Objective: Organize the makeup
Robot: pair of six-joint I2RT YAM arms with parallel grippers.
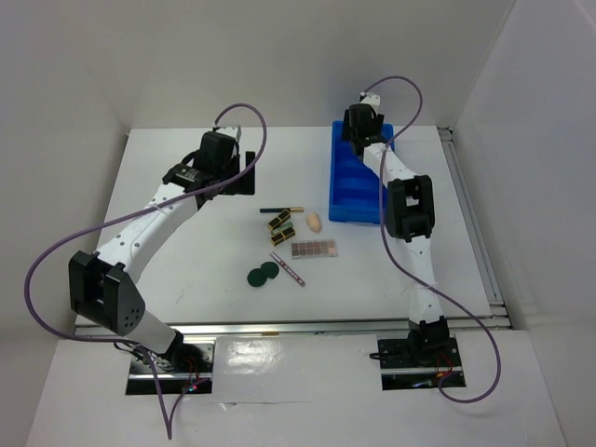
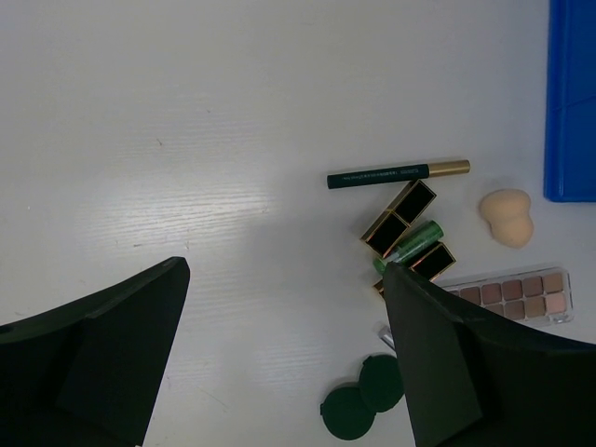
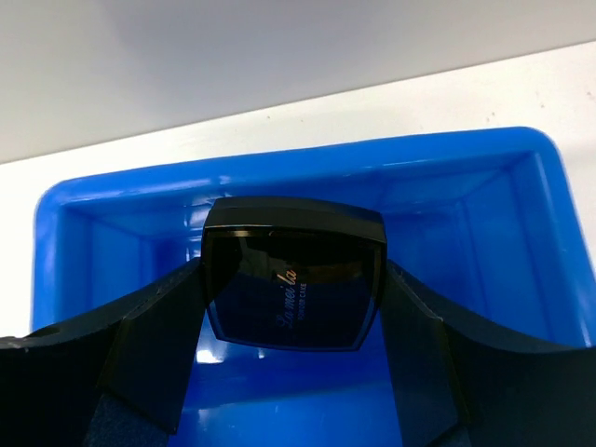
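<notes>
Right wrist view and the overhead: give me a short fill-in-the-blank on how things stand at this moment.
1. The right gripper holds the black square compact over the ____ bin.
2. The left gripper is ____, with nothing between its fingers.
3. ____ dark-green discs lie touching each other on the table.

Missing words: blue; open; Two.

The right claw [image 3: 293, 372] grips the black square compact [image 3: 293, 275] above the blue bin [image 3: 521, 233].
</notes>
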